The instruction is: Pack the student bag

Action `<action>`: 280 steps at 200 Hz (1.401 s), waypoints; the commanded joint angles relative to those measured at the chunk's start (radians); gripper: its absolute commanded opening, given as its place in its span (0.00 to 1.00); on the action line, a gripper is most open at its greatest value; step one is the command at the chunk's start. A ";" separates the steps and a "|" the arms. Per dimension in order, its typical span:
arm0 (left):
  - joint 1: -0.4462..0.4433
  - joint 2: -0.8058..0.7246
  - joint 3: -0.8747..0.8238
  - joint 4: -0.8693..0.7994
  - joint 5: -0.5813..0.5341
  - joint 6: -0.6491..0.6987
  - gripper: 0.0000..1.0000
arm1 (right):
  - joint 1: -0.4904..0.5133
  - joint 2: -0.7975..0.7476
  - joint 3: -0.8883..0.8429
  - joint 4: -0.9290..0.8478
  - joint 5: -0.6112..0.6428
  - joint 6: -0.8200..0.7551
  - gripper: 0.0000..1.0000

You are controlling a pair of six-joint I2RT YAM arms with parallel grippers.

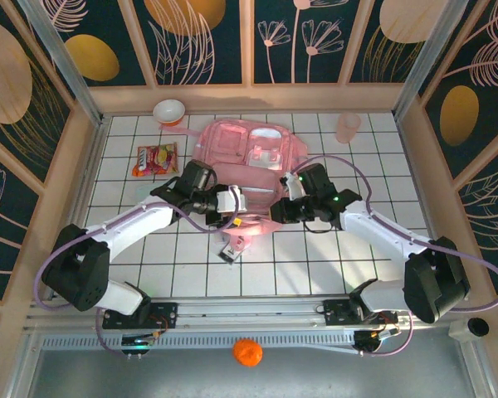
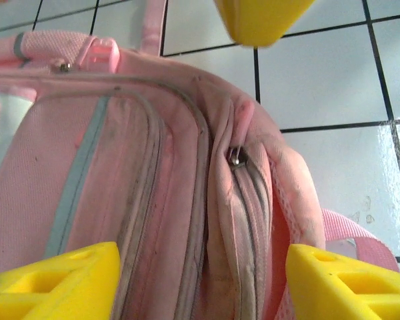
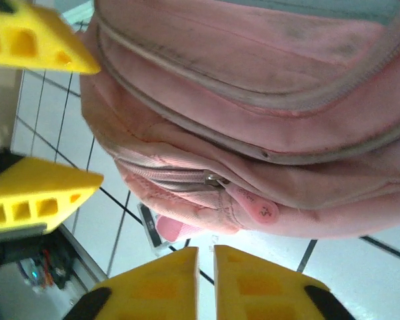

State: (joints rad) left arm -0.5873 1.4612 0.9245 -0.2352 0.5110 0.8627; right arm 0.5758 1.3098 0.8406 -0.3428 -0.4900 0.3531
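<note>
The white tiled desk (image 1: 149,257) carries one student bag (image 1: 249,149), pink and soft, lying flat with its front pockets up, just toward 12 o'clock of the middle. Its long axis seems to run 12 to 6, with the 6 o'clock end tucked under the two arms; from above I can't tell which end is the top.

There are two arms, and both reach in over that near end. The left hand (image 2: 200,277) stands wide, one finger on either side of the bag's zipped seam, with the one zipper slider (image 2: 235,158) in the fabric between them; I can't tell whether the fingers touch the cloth. The right hand (image 3: 207,267) is all but closed, only a thin slit between its fingers and nothing in it, just at 6 o'clock of a pink zipper pull (image 3: 253,205) and apart from it.

Around the bag:
- one bowl (image 1: 169,110) at 11 o'clock
- one snack packet (image 1: 155,158) at 9 o'clock
- one translucent cup (image 1: 347,126) at 1 o'clock
- one orange ball (image 1: 247,351) at 6 o'clock, off the desk by the rail
- one small object (image 1: 230,251) on the tiles near the bag's 6 o'clock end, too small to name
</note>
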 commanded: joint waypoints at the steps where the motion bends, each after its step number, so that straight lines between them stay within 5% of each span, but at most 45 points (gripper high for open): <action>1: -0.024 0.021 0.040 0.017 -0.037 -0.005 0.70 | -0.010 0.006 -0.014 0.011 0.065 0.071 0.27; 34: -0.027 0.060 0.081 0.105 -0.104 -0.075 0.76 | -0.022 0.002 -0.023 0.039 0.099 0.141 0.36; 75: -0.027 0.166 0.212 0.009 -0.148 0.017 0.82 | -0.022 -0.010 -0.049 0.068 0.109 0.167 0.38; 136: -0.032 0.329 0.369 -0.213 -0.165 0.166 0.83 | -0.023 -0.056 -0.077 0.071 0.125 0.175 0.40; 191: -0.040 0.395 0.349 -0.139 -0.224 0.165 0.82 | -0.022 -0.076 -0.092 0.075 0.120 0.182 0.44; 204: -0.042 0.408 0.337 -0.075 -0.262 0.144 0.75 | -0.023 -0.083 -0.093 0.073 0.123 0.183 0.44; 252: -0.041 0.279 0.285 0.162 -0.241 -0.041 0.00 | -0.051 -0.190 -0.118 0.070 0.162 0.177 0.44; 280: -0.033 0.160 0.299 0.192 -0.190 -0.132 0.00 | -0.060 -0.272 -0.144 0.097 0.147 0.150 0.44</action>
State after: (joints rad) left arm -0.6315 1.7710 1.2011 -0.1818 0.2771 0.8474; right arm 0.5278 1.1000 0.7212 -0.2852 -0.3557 0.5297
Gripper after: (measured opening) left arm 0.048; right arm 0.435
